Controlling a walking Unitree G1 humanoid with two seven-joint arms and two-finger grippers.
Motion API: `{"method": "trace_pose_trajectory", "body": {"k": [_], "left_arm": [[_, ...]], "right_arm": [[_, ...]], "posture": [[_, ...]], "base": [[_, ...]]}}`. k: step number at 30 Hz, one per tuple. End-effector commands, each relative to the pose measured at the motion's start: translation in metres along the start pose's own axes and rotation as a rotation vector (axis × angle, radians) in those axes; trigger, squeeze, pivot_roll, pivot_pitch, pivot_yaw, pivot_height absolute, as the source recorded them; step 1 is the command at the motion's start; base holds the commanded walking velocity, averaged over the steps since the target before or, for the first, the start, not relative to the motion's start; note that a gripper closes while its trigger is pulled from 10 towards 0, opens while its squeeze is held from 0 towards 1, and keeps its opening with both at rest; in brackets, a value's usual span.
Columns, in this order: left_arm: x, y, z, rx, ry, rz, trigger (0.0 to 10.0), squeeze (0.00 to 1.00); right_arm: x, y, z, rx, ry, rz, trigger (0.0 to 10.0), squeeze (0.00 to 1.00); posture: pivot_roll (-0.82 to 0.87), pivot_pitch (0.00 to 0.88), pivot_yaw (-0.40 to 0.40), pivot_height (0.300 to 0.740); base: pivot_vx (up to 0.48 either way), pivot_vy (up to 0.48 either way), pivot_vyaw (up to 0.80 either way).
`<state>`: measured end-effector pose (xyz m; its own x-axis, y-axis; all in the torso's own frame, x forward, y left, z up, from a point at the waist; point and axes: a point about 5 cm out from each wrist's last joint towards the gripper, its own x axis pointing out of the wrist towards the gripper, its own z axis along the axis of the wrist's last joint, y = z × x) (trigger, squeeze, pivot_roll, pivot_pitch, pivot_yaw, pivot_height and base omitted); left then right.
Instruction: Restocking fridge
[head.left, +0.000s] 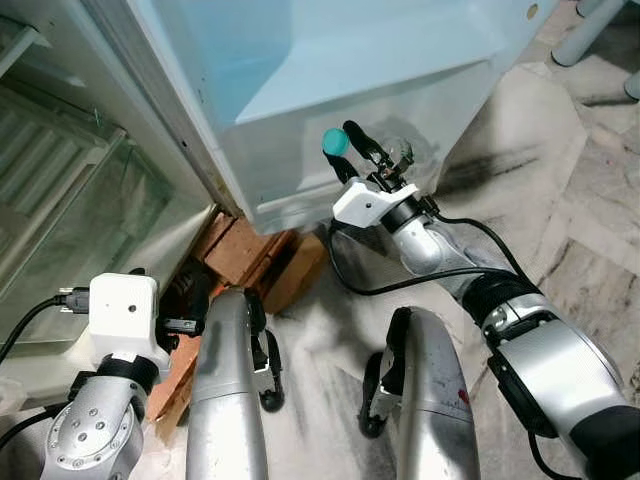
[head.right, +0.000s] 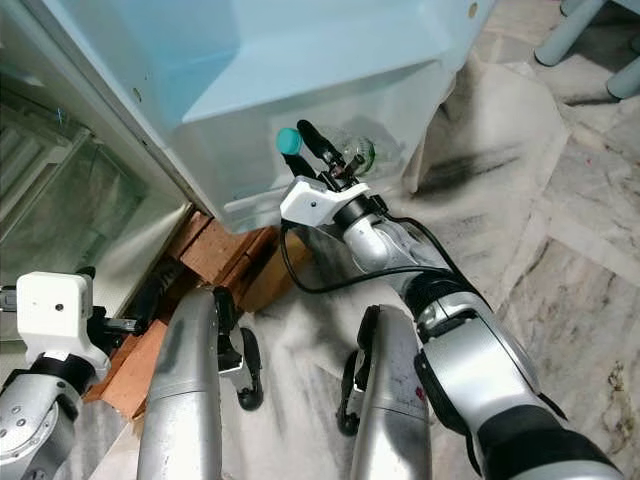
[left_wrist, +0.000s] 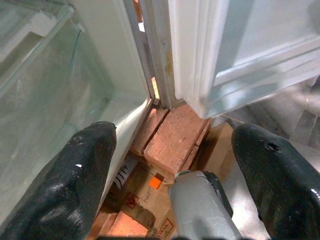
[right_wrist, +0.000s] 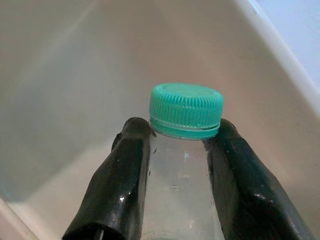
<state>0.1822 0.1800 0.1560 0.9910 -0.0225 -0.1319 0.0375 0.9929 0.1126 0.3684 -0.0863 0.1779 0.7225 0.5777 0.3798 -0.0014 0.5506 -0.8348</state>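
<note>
Two black fingers of the right gripper clamp a clear bottle below its teal cap, at the fridge door's shelf. Left gripper hangs wide open.

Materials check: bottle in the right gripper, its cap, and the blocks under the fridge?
Bottle: clear plastic, glossy, see-through between the right gripper fingers. Cap: teal plastic, ribbed edge, matte. Blocks: likely fired clay bricks, reddish and rough, with printed cardboard beside them.

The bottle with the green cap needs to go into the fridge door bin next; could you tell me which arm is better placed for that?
The right. Its pincer is shut on the bottle just below the cap, up against the door bin. The left pincer is open, low by the bricks.
</note>
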Motion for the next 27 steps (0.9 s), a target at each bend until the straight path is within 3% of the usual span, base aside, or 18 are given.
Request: {"method": "trace_pose_trajectory", "body": {"k": [1, 10, 16, 21, 23, 27], "left_arm": [[-0.006, 0.001, -0.003, 0.003, 0.026, 0.001, 10.0, 0.00], [-0.012, -0.001, -0.001, 0.018, 0.031, 0.007, 10.0, 0.00], [-0.019, 0.000, 0.000, 0.030, 0.041, 0.008, 10.0, 0.00], [-0.024, -0.002, 0.000, 0.028, 0.052, 0.005, 10.0, 0.00], [-0.025, -0.002, 0.000, 0.027, 0.056, 0.005, 10.0, 0.00], [-0.026, -0.002, 0.000, 0.027, 0.058, 0.004, 10.0, 0.00]], "right_arm": [[-0.007, 0.010, -0.005, -0.003, 0.042, 0.040, 10.0, 0.00], [0.012, 0.000, 0.007, -0.093, -0.031, -0.009, 10.0, 0.00], [0.029, -0.005, 0.022, -0.068, -0.073, -0.045, 10.0, 0.00], [0.025, 0.004, 0.016, -0.002, 0.015, -0.031, 10.0, 0.00], [0.018, 0.007, 0.003, 0.067, 0.126, -0.043, 10.0, 0.00], [0.007, 0.006, -0.011, 0.106, 0.228, -0.057, 10.0, 0.00]], "posture": [[0.26, 0.469, 0.007, 0.585], [0.28, 0.487, 0.003, 0.585], [0.29, 0.505, 0.002, 0.585], [0.30, 0.512, -0.002, 0.585], [0.30, 0.513, -0.002, 0.585], [0.30, 0.512, -0.002, 0.585]], "base": [[0.000, 0.000, 0.00], [0.000, 0.000, 0.00], [0.000, 0.000, 0.00], [0.000, 0.000, 0.00], [0.000, 0.000, 0.00], [0.000, 0.000, 0.00]]}}
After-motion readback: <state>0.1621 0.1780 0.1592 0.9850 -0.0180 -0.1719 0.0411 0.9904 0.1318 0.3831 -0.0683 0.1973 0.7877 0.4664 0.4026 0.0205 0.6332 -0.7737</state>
